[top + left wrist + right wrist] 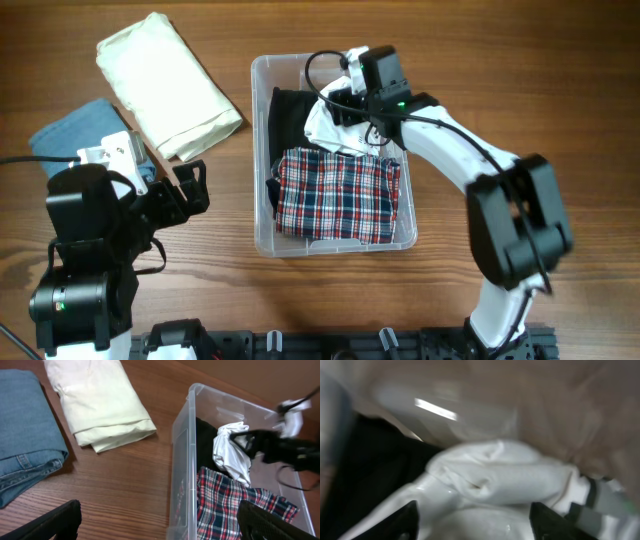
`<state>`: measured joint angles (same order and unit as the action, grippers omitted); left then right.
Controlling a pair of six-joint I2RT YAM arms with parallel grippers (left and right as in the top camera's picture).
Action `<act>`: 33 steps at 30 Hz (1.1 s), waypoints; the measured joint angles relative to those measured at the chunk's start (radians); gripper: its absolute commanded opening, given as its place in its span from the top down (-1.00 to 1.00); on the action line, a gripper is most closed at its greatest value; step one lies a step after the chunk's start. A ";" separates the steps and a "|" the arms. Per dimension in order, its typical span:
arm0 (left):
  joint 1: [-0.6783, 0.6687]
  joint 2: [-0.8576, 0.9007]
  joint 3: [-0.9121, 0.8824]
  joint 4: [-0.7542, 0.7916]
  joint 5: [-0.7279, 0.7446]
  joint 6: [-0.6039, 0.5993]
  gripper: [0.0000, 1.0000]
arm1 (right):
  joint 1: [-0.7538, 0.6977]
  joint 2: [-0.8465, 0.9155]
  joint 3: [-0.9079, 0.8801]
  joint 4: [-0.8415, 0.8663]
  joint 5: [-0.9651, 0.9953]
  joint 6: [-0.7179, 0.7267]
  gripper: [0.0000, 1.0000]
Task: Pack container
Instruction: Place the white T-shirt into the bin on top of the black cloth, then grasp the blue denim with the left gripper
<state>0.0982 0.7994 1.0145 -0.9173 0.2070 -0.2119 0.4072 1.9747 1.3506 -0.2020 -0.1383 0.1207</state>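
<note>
The container (262,150) is a clear rectangular bin in the middle of the table. It holds a black garment (290,115), a folded plaid garment (335,195) and a bunched white garment (330,130). My right gripper (345,100) is inside the far end of the bin. In the right wrist view its fingers (475,522) are spread apart on either side of the white garment (500,475). My left gripper (188,190) is open and empty over the bare table left of the bin. In the left wrist view (160,520) it faces the bin wall (182,460).
A folded cream garment (165,85) lies at the far left, also visible in the left wrist view (100,400). Folded blue jeans (70,130) lie beside it, partly under my left arm, and show in the left wrist view (25,435). A black rail (350,345) runs along the table's front edge.
</note>
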 measured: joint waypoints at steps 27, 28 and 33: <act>0.831 0.816 0.003 0.407 0.187 -0.181 -0.99 | -0.110 -0.578 -0.008 -0.792 0.251 -0.080 -0.99; 0.832 0.896 0.003 0.449 0.219 -0.180 -0.99 | -0.110 -0.578 -0.008 -0.793 0.251 -0.080 -0.99; 0.832 1.038 0.006 0.561 0.282 -0.140 -1.00 | -0.110 -0.578 -0.010 -0.797 0.251 -0.080 -1.00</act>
<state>0.9298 1.8370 1.0206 -0.3565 0.4892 -0.3515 0.2974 1.3972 1.3411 -0.9989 0.1131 0.0402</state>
